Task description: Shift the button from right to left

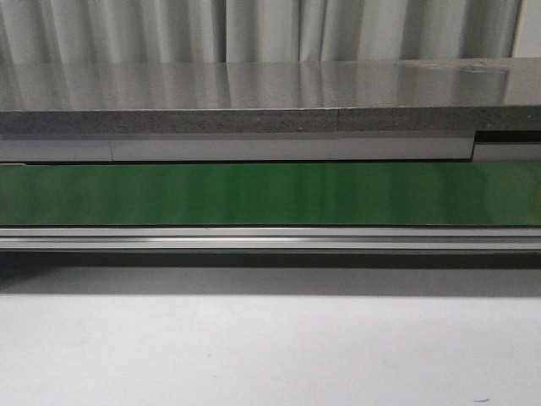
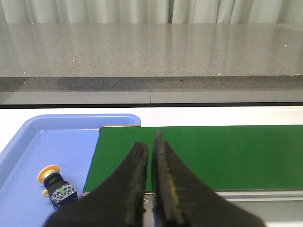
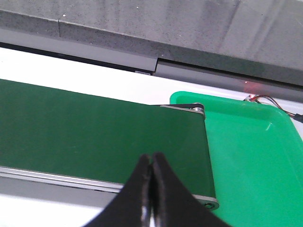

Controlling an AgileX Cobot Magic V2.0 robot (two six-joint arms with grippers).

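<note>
The button (image 2: 56, 183), with an orange-yellow cap and black block, lies on its side in the blue tray (image 2: 28, 142), seen only in the left wrist view. My left gripper (image 2: 150, 142) is shut and empty above the near edge of the green belt (image 2: 227, 156), to the right of the button and apart from it. My right gripper (image 3: 151, 158) is shut and empty above the belt's right end (image 3: 94, 137), beside the green tray (image 3: 255, 151). Neither gripper nor the button shows in the front view.
The green conveyor belt (image 1: 270, 193) runs across the front view with a metal rail (image 1: 270, 239) before it and a grey stone ledge (image 1: 254, 120) behind. The green tray holds nothing visible. Red and black wires (image 3: 265, 99) lie behind it.
</note>
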